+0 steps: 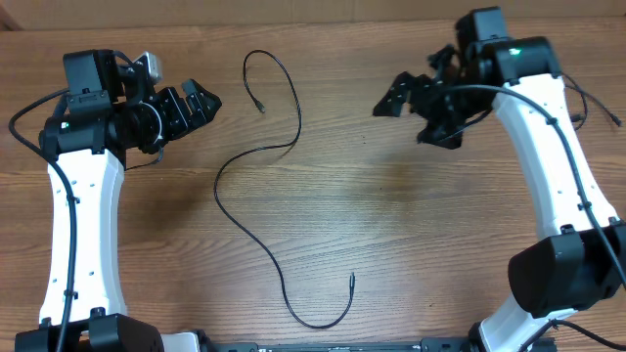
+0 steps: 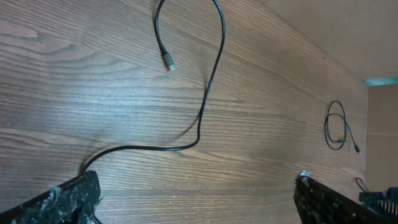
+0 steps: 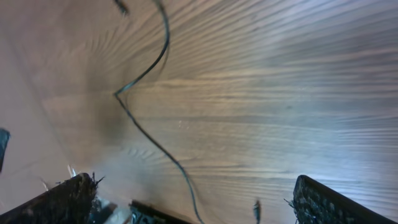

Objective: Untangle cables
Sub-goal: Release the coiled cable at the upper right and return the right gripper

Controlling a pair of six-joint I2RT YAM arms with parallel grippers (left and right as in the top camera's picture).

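While hung over the table (image 1: 440,225) with left gripper (image 1: 201,106) and right gripper (image 1: 406,117) both spread wide and empty, faced a long cable (image 1: 297,117) sprawled between.
Seemed best to pinch just behind the plug (image 1: 260,106), lift low, draw outward slowly. Thin, limp, matte black cord, snaked in an open uncrossed S over grained brown wood, upper centre to lower centre; second cable (image 2: 336,124) glimpsed as a small loose coil, well apart.

Wood-grain counter (image 1: 411,225), medium brown, filling nearly the whole overhead view, grain running side to side. Soft sheen near the middle. In the left wrist view, a plain beige surface (image 2: 336,31) past the counter's far edge, with a small teal patch (image 2: 380,81) beside it. Bright white glare (image 3: 348,155) on the wood in the right wrist view.
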